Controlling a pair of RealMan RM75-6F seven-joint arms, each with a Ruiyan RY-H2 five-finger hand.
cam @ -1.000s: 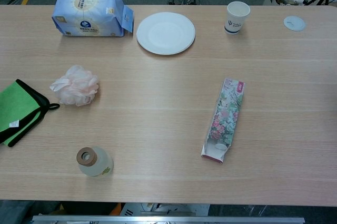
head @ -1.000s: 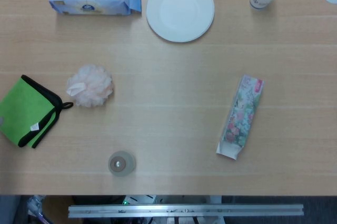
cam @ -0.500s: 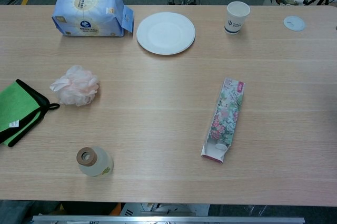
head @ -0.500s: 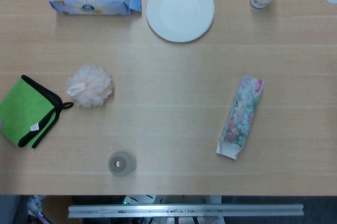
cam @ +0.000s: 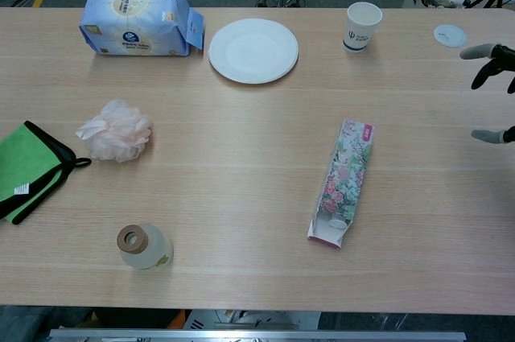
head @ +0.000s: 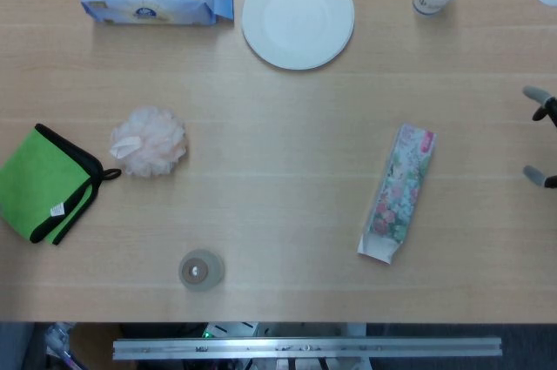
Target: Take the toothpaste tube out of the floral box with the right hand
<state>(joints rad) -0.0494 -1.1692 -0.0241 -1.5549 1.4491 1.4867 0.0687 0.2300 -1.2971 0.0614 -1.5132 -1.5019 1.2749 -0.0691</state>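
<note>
right hand (cam: 492, 88) spread, well apart from floral box (cam: 342, 182)

right hand (cam: 492, 92) | entered at right edge | fingers spread

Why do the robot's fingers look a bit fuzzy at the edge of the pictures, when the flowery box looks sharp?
In the head view, the right hand shows only as soft fingertips cut off by the frame edge; the floral box is fairly crisp. In the chest view, the fingers are also slightly blurred. Lighting is even in both, with faint shadows.
</note>
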